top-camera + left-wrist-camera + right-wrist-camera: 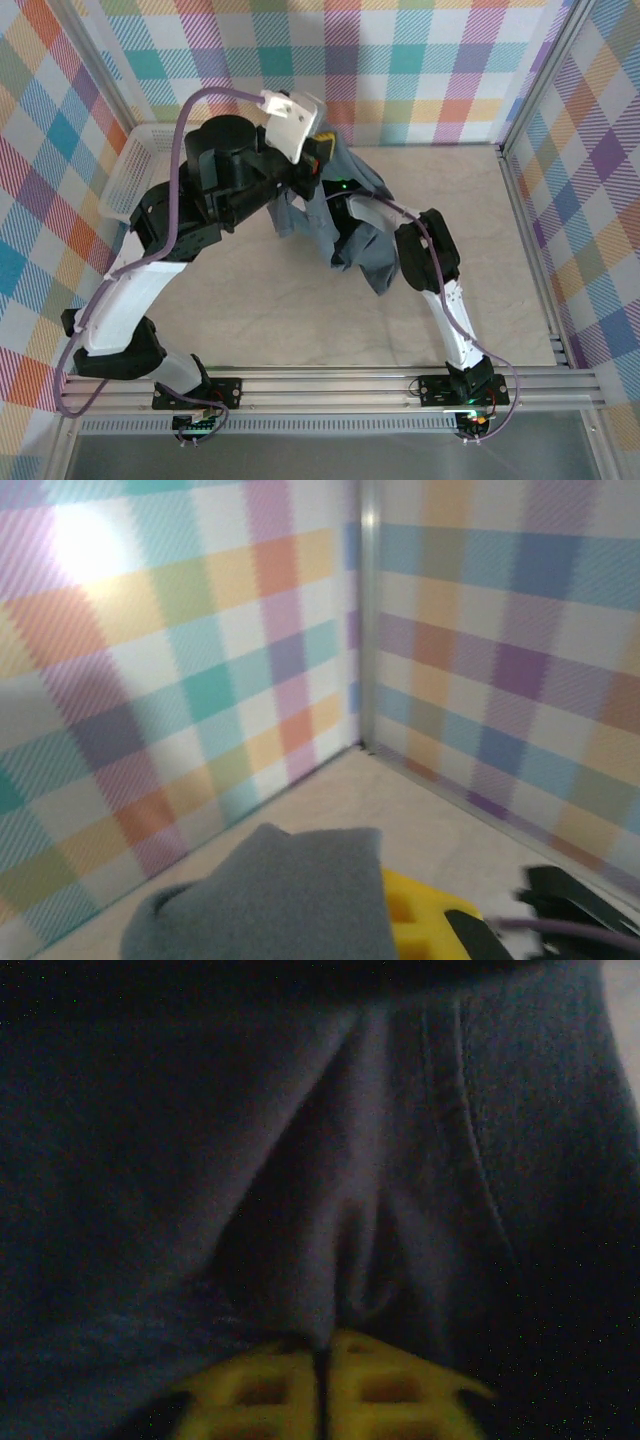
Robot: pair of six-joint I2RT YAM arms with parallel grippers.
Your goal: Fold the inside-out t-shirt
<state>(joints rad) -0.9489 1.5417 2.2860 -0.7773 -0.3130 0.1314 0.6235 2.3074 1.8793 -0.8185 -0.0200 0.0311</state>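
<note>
Left gripper (385, 905) and right gripper (322, 1360), fingers pressed together, each pinch the bunched inside-out t-shirt (365, 262) over the table (300, 320).

My top camera looks down from above and behind, at six o'clock, over the whole table (300, 320). Left wrist camera tilts up toward a checked wall corner (362, 630). Right wrist sits tight against dark cloth, probably the t-shirt (400, 1160) all three share.

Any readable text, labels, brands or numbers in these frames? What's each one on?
No readable text in any view.
t-shirt: plain cloth, no print or tag showing.
basket: no label visible.
small boards at the arm bases: any print is too small to read.
</note>
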